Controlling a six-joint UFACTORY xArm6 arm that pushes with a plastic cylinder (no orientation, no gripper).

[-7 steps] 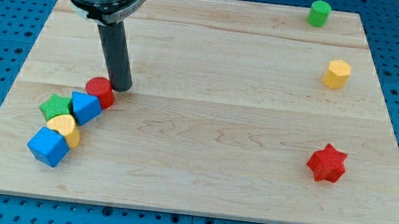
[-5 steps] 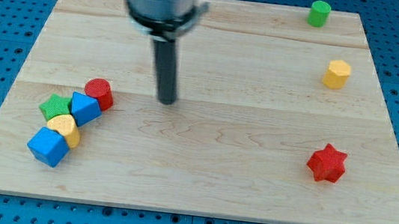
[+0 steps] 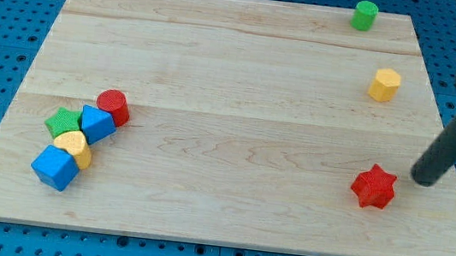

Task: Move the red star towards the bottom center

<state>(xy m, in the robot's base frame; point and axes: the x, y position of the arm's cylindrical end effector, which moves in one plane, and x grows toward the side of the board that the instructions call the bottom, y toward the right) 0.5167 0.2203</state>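
The red star point(image 3: 374, 186) lies on the wooden board point(image 3: 242, 78) near the view's lower right. My tip point(image 3: 424, 179) is just to the right of the star and slightly above it, with a small gap between them. The dark rod rises from the tip toward the view's right edge.
A yellow hexagonal block point(image 3: 384, 84) and a green cylinder point(image 3: 364, 15) sit at the upper right. At the left is a cluster: a red cylinder point(image 3: 114, 106), a green star point(image 3: 62, 121), a blue block point(image 3: 97, 123), a yellow block point(image 3: 73, 147) and another blue block point(image 3: 55, 167).
My tip has swept from beside the red cylinder at the left, across the board's middle, to the right of the red star. No block has moved.
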